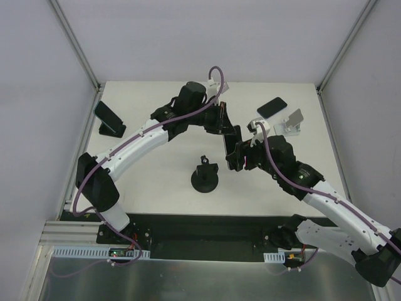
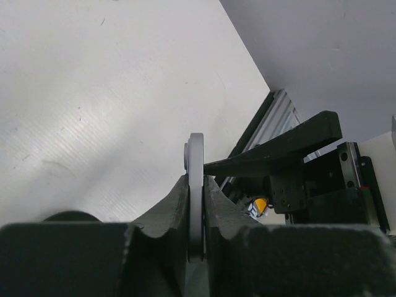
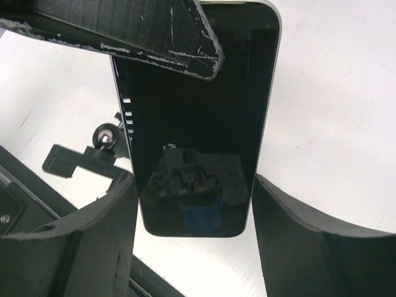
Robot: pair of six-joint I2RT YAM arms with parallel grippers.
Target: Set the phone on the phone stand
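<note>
The phone (image 1: 226, 143) is a dark-screened slab with a silver rim, held in the air between my two grippers above the table's middle. My left gripper (image 1: 223, 127) is shut on its far end; in the left wrist view the jaws pinch its thin silver edge (image 2: 196, 179). My right gripper (image 1: 234, 157) is closed on its near end: in the right wrist view the screen (image 3: 195, 124) is held between the fingers (image 3: 291, 229), which press on both sides. The black phone stand (image 1: 205, 176), with a round base and a knobbed post, sits on the table just near-left of the phone. Its knob shows in the right wrist view (image 3: 103, 136).
A second dark phone (image 1: 272, 106) lies at the back right beside a silver stand (image 1: 292, 121). Another phone leans on a black stand (image 1: 110, 120) at the far left. White walls enclose the table; the black base rail (image 1: 200, 229) runs along the near edge.
</note>
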